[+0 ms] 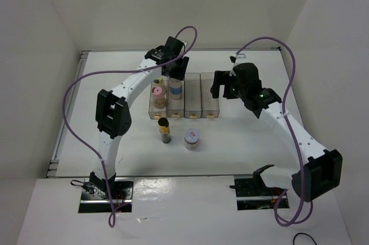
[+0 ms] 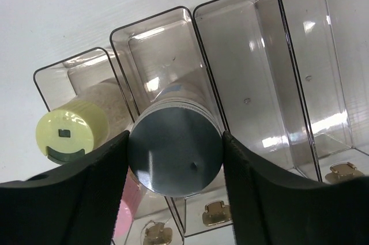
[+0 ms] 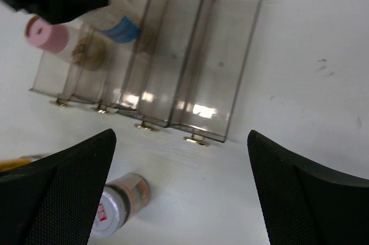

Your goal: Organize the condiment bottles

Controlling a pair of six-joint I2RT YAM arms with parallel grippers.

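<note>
Placing the blue-label jar [image 2: 173, 164] in the second bin [image 2: 153, 43] — tipping risk

The left gripper [image 2: 176, 147] has its fingers [image 2: 75, 193] opening around the jar's sides, at that bin's mouth. The right gripper [image 3: 180, 134] hangs wide open, holding nothing. Released tilted, the jar may strike the thin wall and topple or shove the row. The table [image 1: 259, 153] is smooth and white — the walls [image 1: 173, 3] are plain.

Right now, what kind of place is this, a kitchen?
Probably a robot test lab, not a kitchen: a white table boxed by white walls, with a left arm and right arm mounted at its edge.
</note>
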